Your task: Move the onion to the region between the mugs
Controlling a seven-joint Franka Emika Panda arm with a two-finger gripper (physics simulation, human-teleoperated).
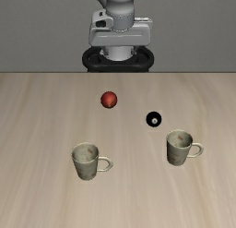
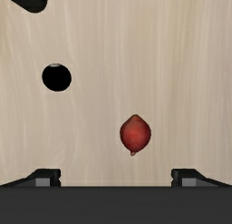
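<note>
Tool [image 2: 116, 178] hangs above the surface [image 1: 37, 112], fingers spread wide with nothing held between them. Below it the onion [image 1: 109, 100] lies on the bare wood, with a black ball [image 1: 153, 119] near it toward the exterior view's right. A mug [image 1: 88, 162] stands at the exterior view's left and a second mug [image 1: 181, 147] at its right, both well apart from the onion, which lies outside the gap between them.

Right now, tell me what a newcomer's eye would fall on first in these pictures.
The round red onion lies by itself on the pale wooden table. A glossy black ball lies to the exterior view's right of it. Two beige ceramic mugs stand farther forward, a wide gap between them.
</note>
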